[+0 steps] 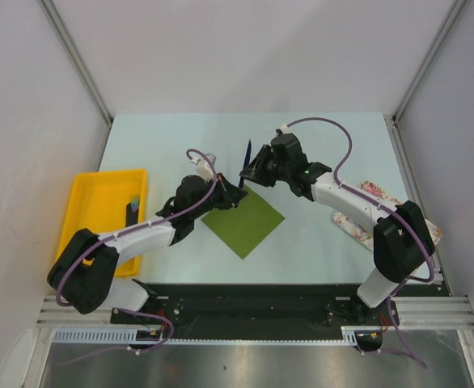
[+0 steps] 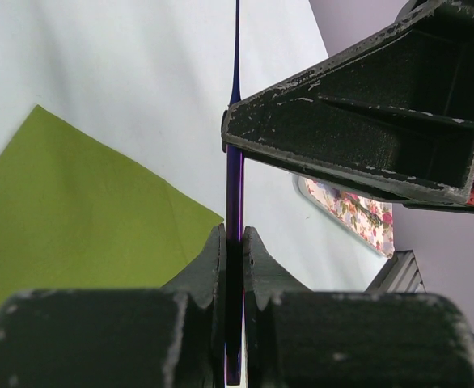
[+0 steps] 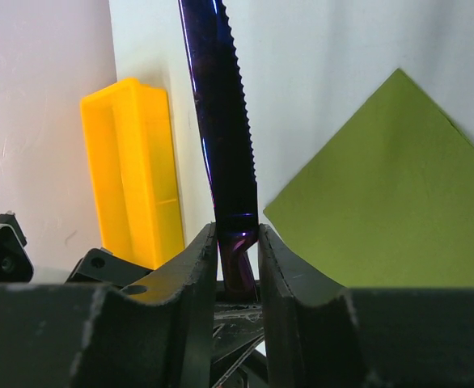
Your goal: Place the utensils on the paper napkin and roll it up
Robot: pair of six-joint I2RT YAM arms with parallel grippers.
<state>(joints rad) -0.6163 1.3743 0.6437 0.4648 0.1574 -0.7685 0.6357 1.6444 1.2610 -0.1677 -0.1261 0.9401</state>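
Observation:
A dark purple knife (image 1: 247,155) with a serrated blade is held up above the table between both grippers. My left gripper (image 2: 233,242) is shut on its thin handle (image 2: 234,162), pads pressed on both sides. My right gripper (image 3: 237,234) is around the knife (image 3: 221,121) near where blade meets handle, still partly open. The olive-green paper napkin (image 1: 243,220) lies flat just in front of the grippers and also shows in the wrist views (image 2: 75,202) (image 3: 391,194). Nothing lies on it. Another dark utensil (image 1: 132,208) rests in the yellow tray.
The yellow tray (image 1: 99,175) stands at the left table edge, its wall (image 3: 136,170) seen from the right wrist. A floral-print cloth (image 1: 383,212) lies at the right, beneath the right arm. Grey walls enclose the table on three sides.

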